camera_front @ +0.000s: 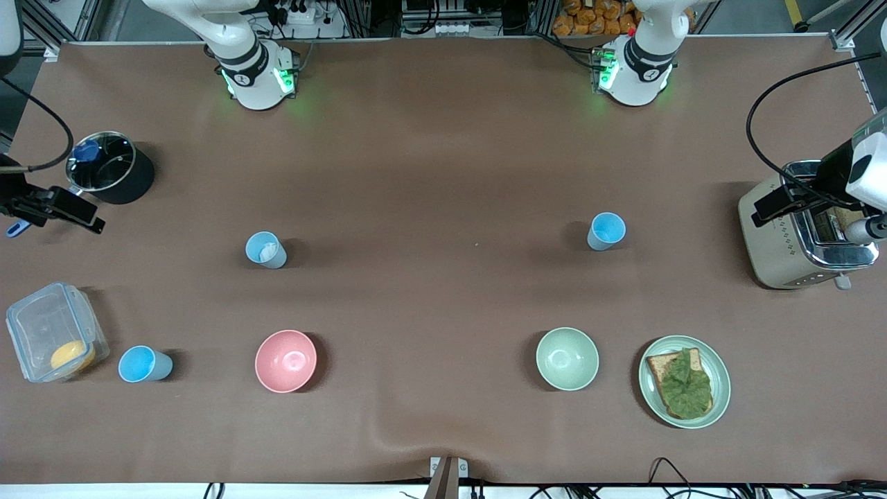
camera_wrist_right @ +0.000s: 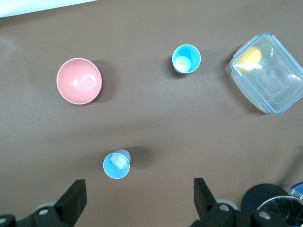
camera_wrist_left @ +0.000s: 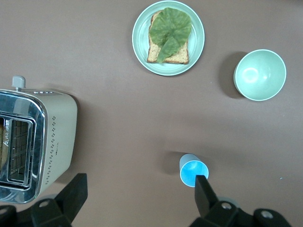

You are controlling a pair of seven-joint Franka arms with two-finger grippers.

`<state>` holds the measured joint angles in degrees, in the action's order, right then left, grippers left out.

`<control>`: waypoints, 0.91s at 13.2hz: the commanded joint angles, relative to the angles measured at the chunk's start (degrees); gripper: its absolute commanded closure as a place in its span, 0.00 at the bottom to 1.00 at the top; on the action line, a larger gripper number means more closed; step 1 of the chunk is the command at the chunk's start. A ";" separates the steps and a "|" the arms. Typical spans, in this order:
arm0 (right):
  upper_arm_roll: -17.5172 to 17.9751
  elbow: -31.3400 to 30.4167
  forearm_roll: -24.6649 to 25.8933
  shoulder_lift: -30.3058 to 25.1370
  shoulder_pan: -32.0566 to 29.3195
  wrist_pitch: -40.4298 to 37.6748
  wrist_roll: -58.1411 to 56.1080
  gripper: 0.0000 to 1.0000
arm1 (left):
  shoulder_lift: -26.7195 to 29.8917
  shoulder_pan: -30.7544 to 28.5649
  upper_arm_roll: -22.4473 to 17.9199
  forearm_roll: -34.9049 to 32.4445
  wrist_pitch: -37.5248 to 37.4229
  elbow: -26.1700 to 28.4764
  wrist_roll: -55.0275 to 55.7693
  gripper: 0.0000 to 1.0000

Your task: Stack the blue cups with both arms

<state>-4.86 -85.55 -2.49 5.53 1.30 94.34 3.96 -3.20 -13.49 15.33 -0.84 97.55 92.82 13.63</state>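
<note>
Fingers of left gripper and right gripper spread wide, empty, above table.

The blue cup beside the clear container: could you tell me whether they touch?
Apart: the front view shows bare table between the blue cup and the clear container.

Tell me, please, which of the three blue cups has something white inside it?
The blue cup farther from the camera than the pink bowl; the other two cups look plain blue in the front view.
</note>
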 commanded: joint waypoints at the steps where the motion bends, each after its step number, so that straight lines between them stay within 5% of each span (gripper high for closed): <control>1: 0.55 -2.17 -0.06 -2.02 -0.60 0.58 -1.76 0.00 | -0.05 0.13 0.23 -1.62 -0.08 -0.80 0.79 0.00; 12: 0.81 -1.99 1.52 -1.49 -0.51 -0.21 -1.76 0.00 | 1.18 -0.23 0.32 -1.71 -2.46 -0.10 -0.09 0.00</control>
<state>-4.70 -86.88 -1.39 5.13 1.30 94.81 2.83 -2.77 -13.50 15.33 -0.84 96.18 92.81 13.61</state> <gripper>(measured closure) 0.000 0.000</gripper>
